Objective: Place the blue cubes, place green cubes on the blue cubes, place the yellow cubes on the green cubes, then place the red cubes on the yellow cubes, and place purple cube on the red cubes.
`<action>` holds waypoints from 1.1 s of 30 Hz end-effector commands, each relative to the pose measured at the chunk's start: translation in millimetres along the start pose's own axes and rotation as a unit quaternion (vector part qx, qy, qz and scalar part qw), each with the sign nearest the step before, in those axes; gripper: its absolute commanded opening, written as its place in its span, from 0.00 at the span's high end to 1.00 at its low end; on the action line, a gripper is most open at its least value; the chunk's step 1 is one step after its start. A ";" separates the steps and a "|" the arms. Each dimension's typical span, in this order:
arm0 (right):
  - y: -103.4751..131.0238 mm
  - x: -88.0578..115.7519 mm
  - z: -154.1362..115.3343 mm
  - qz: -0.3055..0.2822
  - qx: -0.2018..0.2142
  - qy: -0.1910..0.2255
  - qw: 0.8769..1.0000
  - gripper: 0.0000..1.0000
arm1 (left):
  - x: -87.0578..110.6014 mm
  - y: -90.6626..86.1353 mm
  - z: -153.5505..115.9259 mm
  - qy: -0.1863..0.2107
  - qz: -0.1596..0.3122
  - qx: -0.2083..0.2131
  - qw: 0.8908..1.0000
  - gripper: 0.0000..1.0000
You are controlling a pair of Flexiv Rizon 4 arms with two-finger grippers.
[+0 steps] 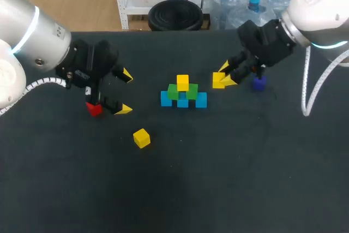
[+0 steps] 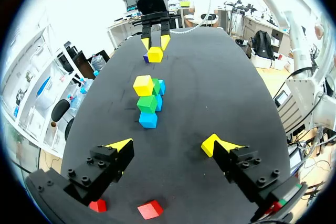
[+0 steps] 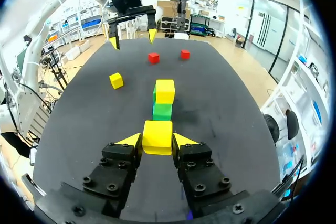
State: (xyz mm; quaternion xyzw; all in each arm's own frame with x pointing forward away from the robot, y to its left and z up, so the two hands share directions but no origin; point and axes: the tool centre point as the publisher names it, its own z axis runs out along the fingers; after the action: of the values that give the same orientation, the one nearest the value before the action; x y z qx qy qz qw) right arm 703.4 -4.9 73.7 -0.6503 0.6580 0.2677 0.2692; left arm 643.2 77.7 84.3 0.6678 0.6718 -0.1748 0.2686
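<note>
Stack: three blue cubes [image 1: 182,101] sit in a row in the far half of the surface [image 1: 229,178], midway between its left and right edges. Two green cubes [image 1: 182,91] rest on them, with the top yellow cube [image 1: 182,82] above.

Right gripper [image 3: 157,140]: jaws narrow, clamping the held yellow cube [image 3: 157,136] just right of the stack, apart from it. The purple cube [image 1: 259,83] lies beside it, toward the right edge.

Left gripper [image 1: 125,92]: jaws wide, holding nothing, well apart from the stack toward the left edge. Two red cubes [image 2: 150,209] lie under it.

The loose yellow cube [image 1: 142,138] lies near the surface's middle.
</note>
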 end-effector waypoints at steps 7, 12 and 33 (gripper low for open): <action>-5.3 -17.3 14.0 -0.008 -0.006 -0.004 1.000 1.00 | 1.3 0.0 0.0 -0.002 0.001 0.000 1.000 0.00; -3.8 -22.8 20.5 -0.011 -0.012 -0.006 1.000 1.00 | 1.3 0.0 0.0 -0.002 0.001 0.000 1.000 0.00; -3.6 -29.2 39.3 -0.015 -0.029 -0.011 0.999 1.00 | 1.3 0.0 0.0 -0.002 0.001 0.000 1.000 0.00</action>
State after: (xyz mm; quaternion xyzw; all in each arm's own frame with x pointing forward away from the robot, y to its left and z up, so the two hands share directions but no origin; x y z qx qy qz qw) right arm 704.9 42.4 67.2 -0.6641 0.6385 0.2877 0.2616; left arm 643.2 77.7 84.3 0.6678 0.6718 -0.1748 0.2686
